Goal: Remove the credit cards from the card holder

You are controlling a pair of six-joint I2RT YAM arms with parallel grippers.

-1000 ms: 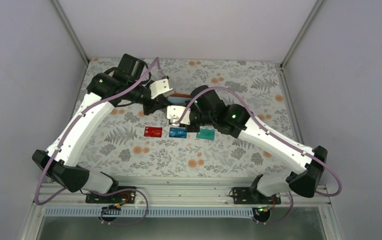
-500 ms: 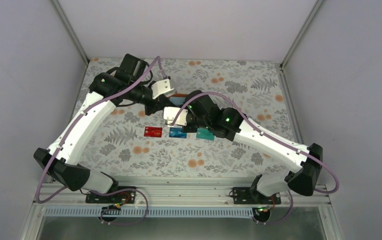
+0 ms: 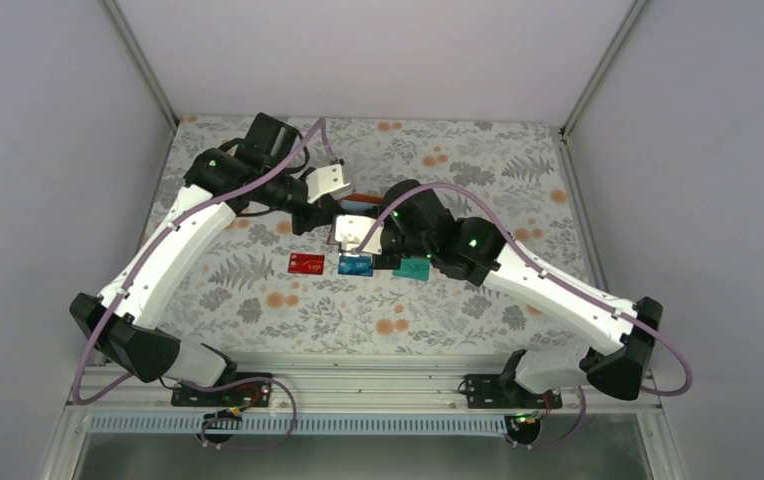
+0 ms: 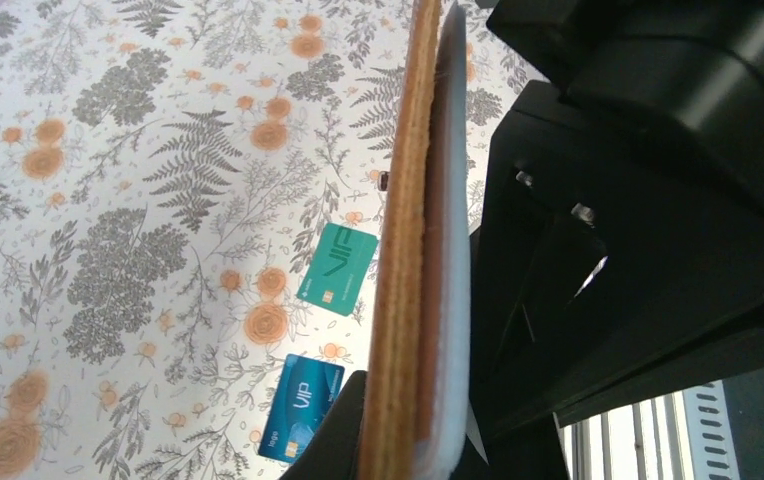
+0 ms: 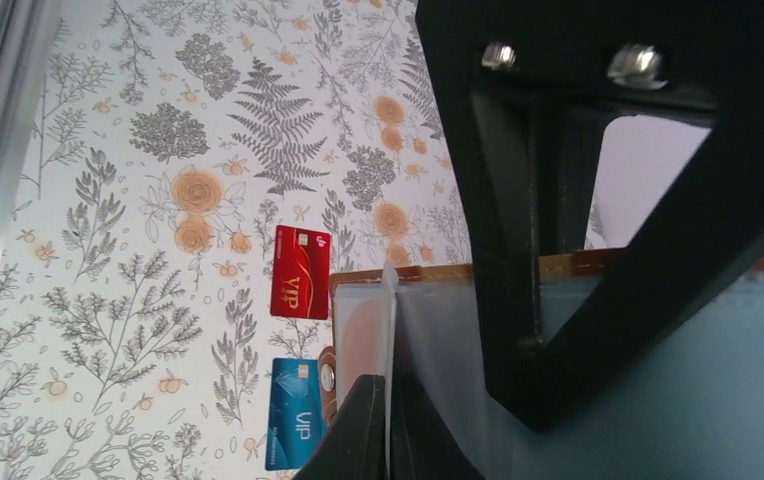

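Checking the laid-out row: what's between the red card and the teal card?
The blue card, flat between the red card and the teal card; clear in the top view.

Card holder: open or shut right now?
Open. In the right wrist view the card holder shows its pale grey-blue inner pockets facing the camera, with its brown edge along the top.

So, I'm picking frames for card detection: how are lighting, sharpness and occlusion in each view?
Top external: soft, even light, no glare; red card and blue card crisp but small, teal card partly under the right arm. Left wrist: card holder close up, edge-on, splits the frame. Right wrist: upper right is near-black silhouette; red and blue cards at left sharp.
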